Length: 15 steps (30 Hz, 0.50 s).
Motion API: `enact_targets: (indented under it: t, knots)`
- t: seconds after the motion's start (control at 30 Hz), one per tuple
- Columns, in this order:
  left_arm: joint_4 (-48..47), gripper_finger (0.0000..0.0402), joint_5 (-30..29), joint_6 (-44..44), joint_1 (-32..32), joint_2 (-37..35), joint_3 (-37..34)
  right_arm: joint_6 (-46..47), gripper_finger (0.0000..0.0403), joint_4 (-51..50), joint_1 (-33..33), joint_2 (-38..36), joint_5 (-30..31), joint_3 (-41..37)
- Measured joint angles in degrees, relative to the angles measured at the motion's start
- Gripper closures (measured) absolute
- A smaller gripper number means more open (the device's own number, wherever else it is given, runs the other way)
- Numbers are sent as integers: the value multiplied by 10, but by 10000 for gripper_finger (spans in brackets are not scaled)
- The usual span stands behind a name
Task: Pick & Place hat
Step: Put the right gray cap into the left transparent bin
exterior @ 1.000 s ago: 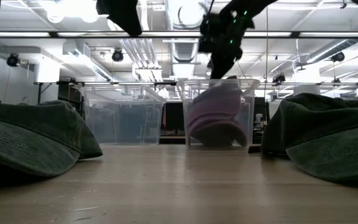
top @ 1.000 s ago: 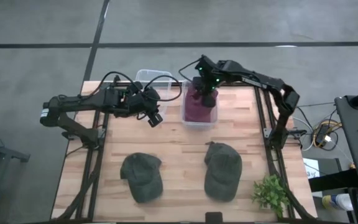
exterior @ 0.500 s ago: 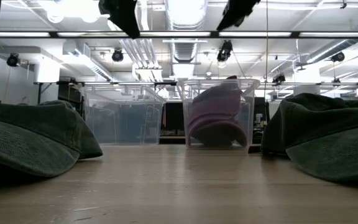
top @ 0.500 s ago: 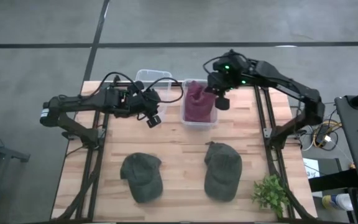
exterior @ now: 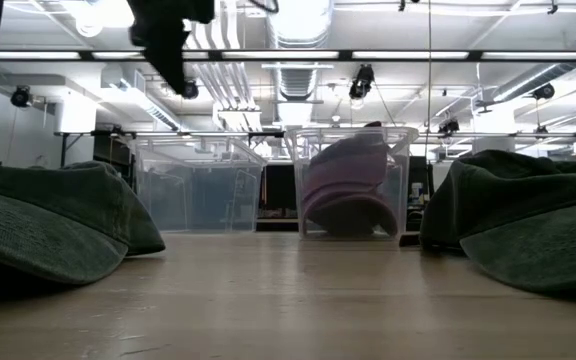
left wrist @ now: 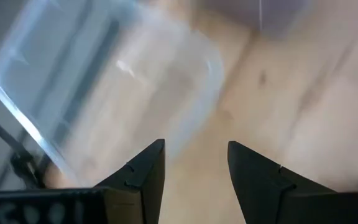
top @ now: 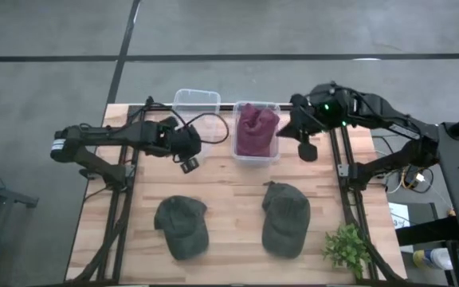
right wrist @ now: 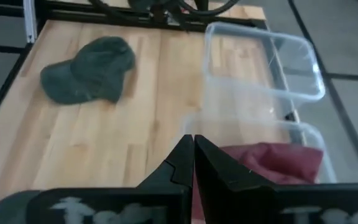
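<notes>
A maroon hat [top: 255, 130] sits bunched inside the right clear bin [top: 255, 156], its top poking above the rim; the low view shows the hat [exterior: 348, 185] resting on the bin floor. Two green caps [top: 182, 226] [top: 285, 218] lie flat on the near half of the table. My right gripper [top: 305, 146] is shut and hovers to the right of that bin; the right wrist view shows its gripper [right wrist: 193, 148] holding nothing. My left gripper [top: 186, 158] is open, near the empty clear bin [top: 196, 108], with its gripper [left wrist: 196, 155] above bare wood.
A small green plant [top: 347, 247] stands at the table's near right corner. The two bins stand side by side at the far edge. The green caps [exterior: 48, 220] [exterior: 528, 225] fill the low view's sides. Bare wood lies between bins and caps.
My right gripper has risen out of the right bin and swung toward the table's right edge, leaving the maroon hat in the bin. My left gripper has shifted a little toward the table's left and lower.
</notes>
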Motion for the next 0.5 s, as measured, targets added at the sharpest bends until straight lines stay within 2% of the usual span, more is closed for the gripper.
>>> enact_targets:
  t: [0.1,0.23,0.5]
  knots:
    - [-46,234,29,-47,-15,-4,0,34,394,-1,38,-22,38,-27]
    - [-81,234,33,-95,-49,-13,0,77,394,0,92,-40,84,-58]
    - [-86,234,33,-181,-118,-37,0,191,394,1,184,-43,99,-111]
